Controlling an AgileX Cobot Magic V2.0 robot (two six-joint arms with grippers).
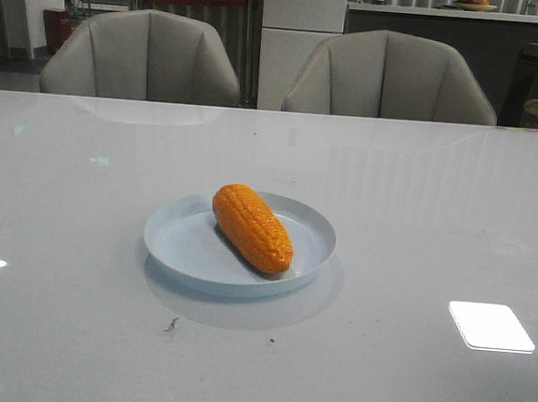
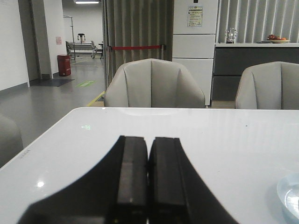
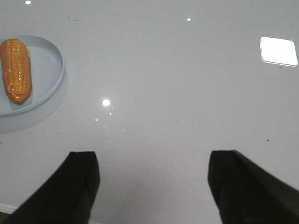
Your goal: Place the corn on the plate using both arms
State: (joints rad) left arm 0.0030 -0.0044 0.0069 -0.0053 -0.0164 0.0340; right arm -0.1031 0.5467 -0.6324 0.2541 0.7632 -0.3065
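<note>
The orange corn [image 1: 252,227] lies on its side in the pale-blue plate [image 1: 182,243] near the middle of the table, slanted across it. Neither arm shows in the front view. In the right wrist view the corn [image 3: 16,70] and the plate [image 3: 52,70] sit well apart from my right gripper [image 3: 154,161], which is wide open and empty above bare table. My left gripper [image 2: 148,144] is shut with nothing between its fingers, held well above the table; only a sliver of the plate's rim [image 2: 286,193] shows beside it.
The white glossy table [image 1: 416,222] carries ceiling-light reflections [image 1: 490,326]. Two grey chairs [image 1: 142,56] [image 1: 391,77] stand behind its far edge. A counter and cabinets lie beyond them.
</note>
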